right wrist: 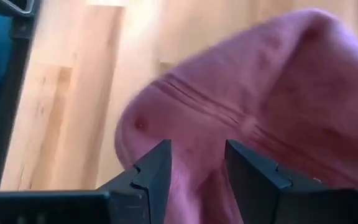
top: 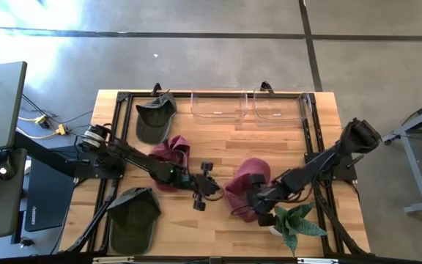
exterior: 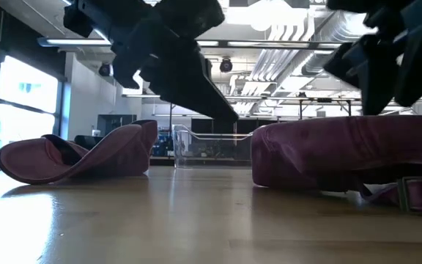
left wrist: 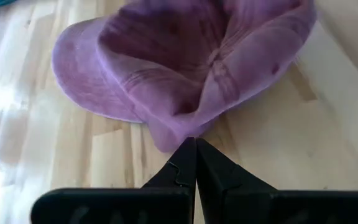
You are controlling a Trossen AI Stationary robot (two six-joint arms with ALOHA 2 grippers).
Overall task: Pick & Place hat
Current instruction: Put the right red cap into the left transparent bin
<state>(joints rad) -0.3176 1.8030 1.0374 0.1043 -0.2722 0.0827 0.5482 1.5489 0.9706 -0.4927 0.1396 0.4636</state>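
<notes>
At far left of the high view lie two green hats (top: 154, 119), out of play. Mid-frame, the left gripper (top: 208, 187) hovers with fingers pressed together, empty, pointed at the maroon hat (top: 246, 192) right of centre. The right gripper (right wrist: 197, 171) sits over that hat's crown, fingers part open, likely about to pinch cloth to lift it toward the bins (top: 215, 105) at top.

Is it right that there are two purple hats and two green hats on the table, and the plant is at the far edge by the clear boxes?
Not quite. The high view shows the plant at the near edge, beside the right gripper, not by the clear boxes. The rest holds: two purple hats and two green hats.
</notes>
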